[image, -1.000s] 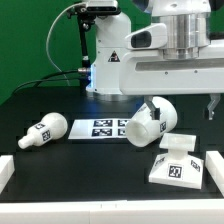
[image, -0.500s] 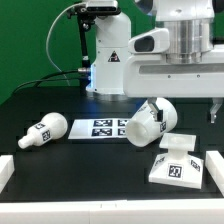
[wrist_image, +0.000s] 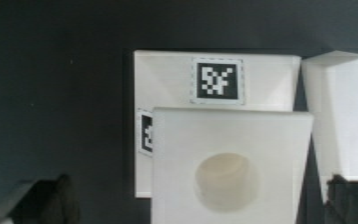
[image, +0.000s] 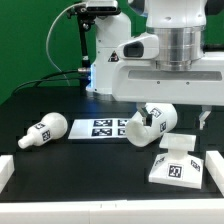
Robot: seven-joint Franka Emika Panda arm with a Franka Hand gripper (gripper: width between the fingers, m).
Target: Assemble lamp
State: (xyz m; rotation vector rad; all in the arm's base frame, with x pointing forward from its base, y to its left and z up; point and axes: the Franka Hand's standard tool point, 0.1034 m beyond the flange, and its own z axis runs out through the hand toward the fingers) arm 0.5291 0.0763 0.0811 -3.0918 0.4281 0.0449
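The lamp base sits on the black table at the exterior view's right, tags on its top and side. In the wrist view the base fills the middle, with its oval socket hole. My gripper hangs open above the base, a dark finger on each side; in the wrist view the gripper straddles the base without touching it. The shade lies on its side just behind the base. The bulb lies at the exterior view's left.
The marker board lies flat between bulb and shade. White rails border the table at the left and the right; the right one shows beside the base in the wrist view. My arm's base stands behind.
The arm has come down and shifted toward the exterior view's left, bringing the open fingers lower over the base. The lamp parts have not moved.
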